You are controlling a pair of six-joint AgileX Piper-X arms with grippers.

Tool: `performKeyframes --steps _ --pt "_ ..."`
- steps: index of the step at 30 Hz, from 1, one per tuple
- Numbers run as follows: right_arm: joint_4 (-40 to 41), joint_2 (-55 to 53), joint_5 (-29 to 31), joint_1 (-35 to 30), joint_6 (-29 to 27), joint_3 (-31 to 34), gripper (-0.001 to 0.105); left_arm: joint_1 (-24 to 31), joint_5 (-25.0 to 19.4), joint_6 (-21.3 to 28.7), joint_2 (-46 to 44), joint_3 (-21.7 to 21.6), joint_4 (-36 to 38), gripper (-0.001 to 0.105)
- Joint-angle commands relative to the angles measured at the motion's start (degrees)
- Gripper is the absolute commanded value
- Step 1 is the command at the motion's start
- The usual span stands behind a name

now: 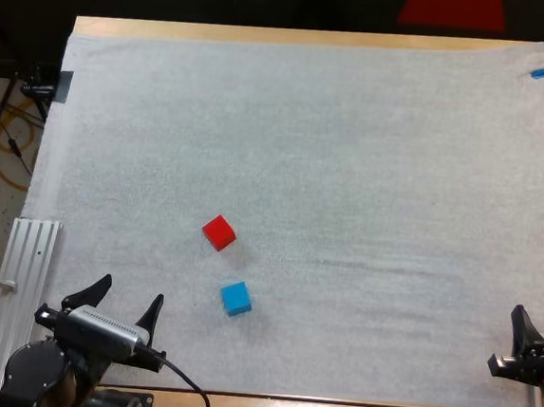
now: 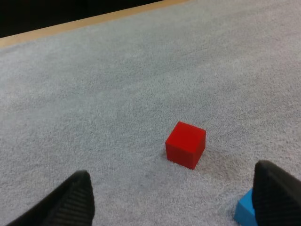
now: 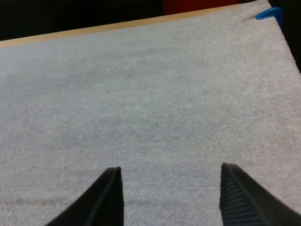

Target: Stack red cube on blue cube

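Nothing is stacked yet: red cube [image 1: 219,232] and blue cube [image 1: 236,298] sit apart, lower centre; left end effector [image 1: 130,289] and right end effector [image 1: 537,312] gape wide, empty.

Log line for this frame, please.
left hand open, empty | right hand open, empty | red cube, blue cube apart on mat | unstacked

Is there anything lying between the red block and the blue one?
No: only bare white mat separates the red cube and the blue cube, as the high view shows.
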Motion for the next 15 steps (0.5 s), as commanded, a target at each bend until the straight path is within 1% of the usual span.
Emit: performKeyframes --steps 1,10,13,15 --pt "0.08 -1.92 -0.43 0.04 -0.20 -0.17 0.046 -0.24 -0.62 -0.67 -7.91 -0.31 -0.50 0.067" --pt "0.22 -1.67 -0.54 0.04 -0.37 -0.29 0.046 -0.24 -0.62 -0.67 -7.91 -0.31 -0.50 0.067" --pt "2.46 0.35 -1.61 0.04 -1.51 -1.56 0.046 -0.24 -0.62 -0.67 -7.68 -0.54 -0.90 0.067" --pt "3.85 2.13 -2.67 0.04 -1.90 -3.16 0.046 -0.24 -0.62 -0.31 -6.85 -1.54 0.02 0.067"
